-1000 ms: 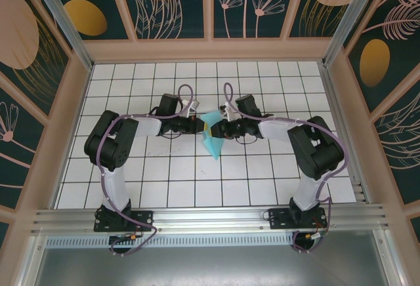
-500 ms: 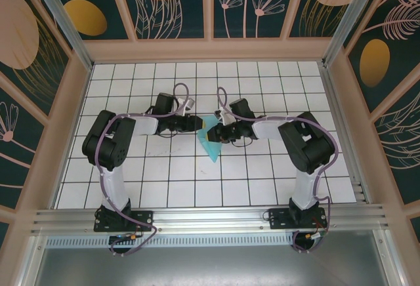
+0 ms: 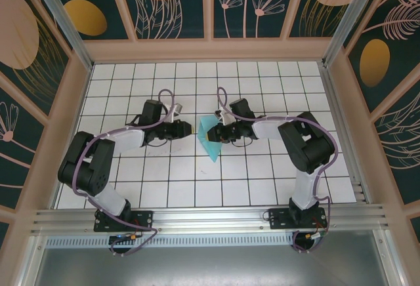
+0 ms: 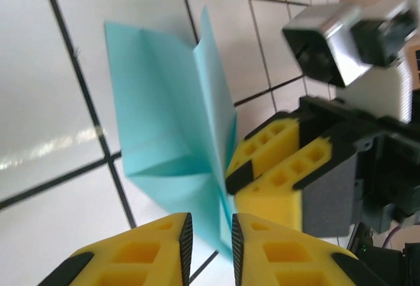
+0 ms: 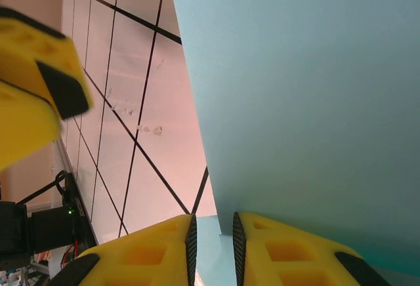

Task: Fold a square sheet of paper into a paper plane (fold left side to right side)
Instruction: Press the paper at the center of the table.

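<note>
Two pincers meet over the middle of the white tiled desk point(image 3: 249, 174). Nearest in the left wrist view, the left pincer point(image 4: 210, 228) has its yellow fingers a little apart by the folded blue-green paper point(image 4: 164, 102); I cannot tell if it pinches. The paper lies on the desk with one flap standing up. Behind it, the right pincer point(image 4: 233, 182) is partly open beside that flap.

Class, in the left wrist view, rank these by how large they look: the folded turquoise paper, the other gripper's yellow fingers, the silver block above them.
1. folded turquoise paper
2. right gripper's yellow fingers
3. silver block. It probably sits farther from the camera, so only its apparent size is ranked.
</note>
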### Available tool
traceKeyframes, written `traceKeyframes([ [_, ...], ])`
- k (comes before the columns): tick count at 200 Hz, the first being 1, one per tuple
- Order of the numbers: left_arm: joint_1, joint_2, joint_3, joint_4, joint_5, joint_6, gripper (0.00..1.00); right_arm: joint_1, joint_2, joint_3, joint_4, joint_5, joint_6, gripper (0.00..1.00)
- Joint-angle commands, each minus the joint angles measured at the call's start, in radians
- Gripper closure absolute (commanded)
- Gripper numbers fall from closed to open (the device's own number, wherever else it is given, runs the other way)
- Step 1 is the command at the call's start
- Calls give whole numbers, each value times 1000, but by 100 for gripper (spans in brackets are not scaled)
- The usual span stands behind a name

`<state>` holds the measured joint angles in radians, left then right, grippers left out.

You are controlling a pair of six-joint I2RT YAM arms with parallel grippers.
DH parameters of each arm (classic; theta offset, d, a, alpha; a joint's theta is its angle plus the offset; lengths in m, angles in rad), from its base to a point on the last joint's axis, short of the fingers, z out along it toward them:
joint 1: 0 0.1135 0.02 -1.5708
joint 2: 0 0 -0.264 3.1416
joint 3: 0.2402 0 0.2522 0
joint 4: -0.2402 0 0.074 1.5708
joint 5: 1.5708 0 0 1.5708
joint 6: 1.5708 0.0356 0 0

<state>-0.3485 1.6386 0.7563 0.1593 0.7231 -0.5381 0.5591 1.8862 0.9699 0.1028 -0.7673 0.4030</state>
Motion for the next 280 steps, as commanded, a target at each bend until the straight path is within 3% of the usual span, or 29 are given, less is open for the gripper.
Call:
traceKeyframes([
  [1, -34, 12, -35, 1, 9, -64, 77, 4, -8, 23, 18, 12, -1, 74],
  [60, -115, 140, 24, 24, -19, -119, 80, 2, -15, 20, 9, 21, -4, 75],
  [166, -128, 279, 145, -13, -59, -148, 89, -6, -18, 6, 14, 17, 0, 81],
  [280, -133, 318, 210, -61, -134, -121, 88, -5, 29, 8, 26, 24, 39, 83],
])
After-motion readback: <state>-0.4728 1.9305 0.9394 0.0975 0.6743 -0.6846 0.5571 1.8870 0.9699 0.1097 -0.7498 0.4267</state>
